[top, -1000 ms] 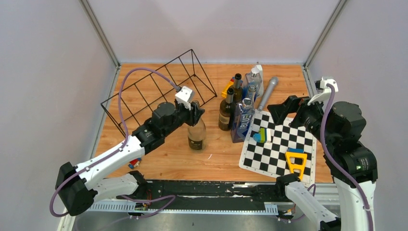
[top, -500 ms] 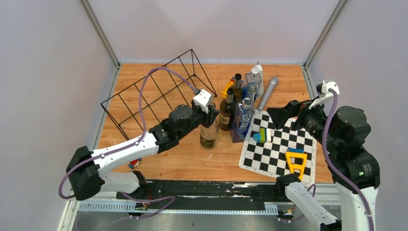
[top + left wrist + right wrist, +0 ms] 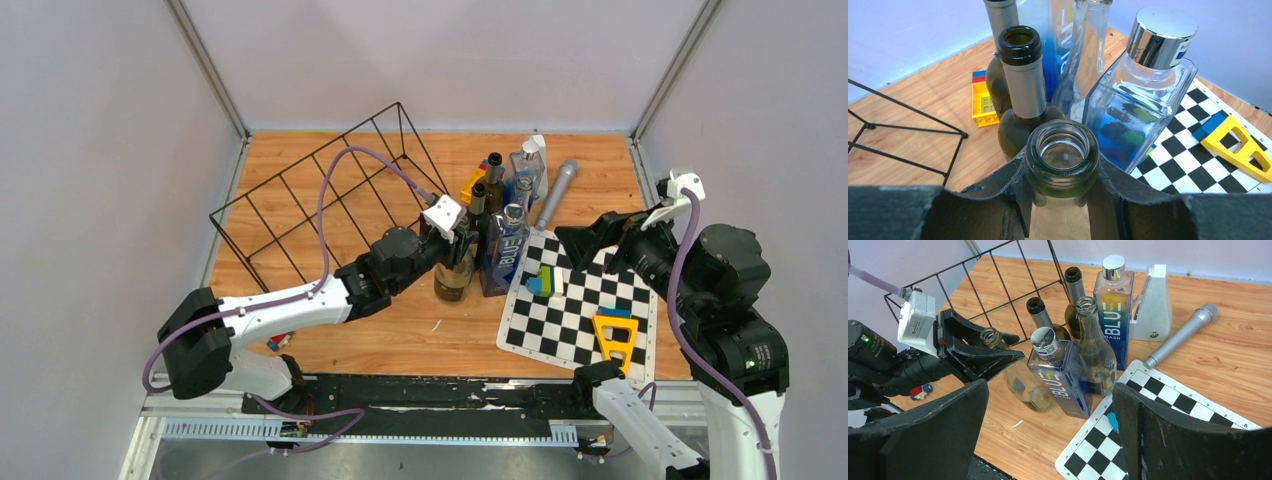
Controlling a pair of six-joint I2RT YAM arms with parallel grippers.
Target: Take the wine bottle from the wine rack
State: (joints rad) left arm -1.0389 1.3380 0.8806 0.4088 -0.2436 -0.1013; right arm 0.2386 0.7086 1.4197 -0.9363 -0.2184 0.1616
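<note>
Rightward goes the left tool [image 3: 1063, 176] since a second ago, jaws clamped on the wine bottle [image 3: 453, 282] just under its lip. The bottle is now well clear of the wine rack [image 3: 305, 158] and just beside the dark green bottle [image 3: 1020, 115] and the square blue-tinted bottle [image 3: 1135, 100]. It is smooth, rigid glass, open-mouthed and seemingly empty, so probably light but brittle and slippery; the flared lip best stops a neck grip sliding. The right tool [image 3: 600, 238] hangs jaws apart.

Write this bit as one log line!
left hand: shut on wine bottle | wine bottle: upright, off wine rack | right hand: open
</note>
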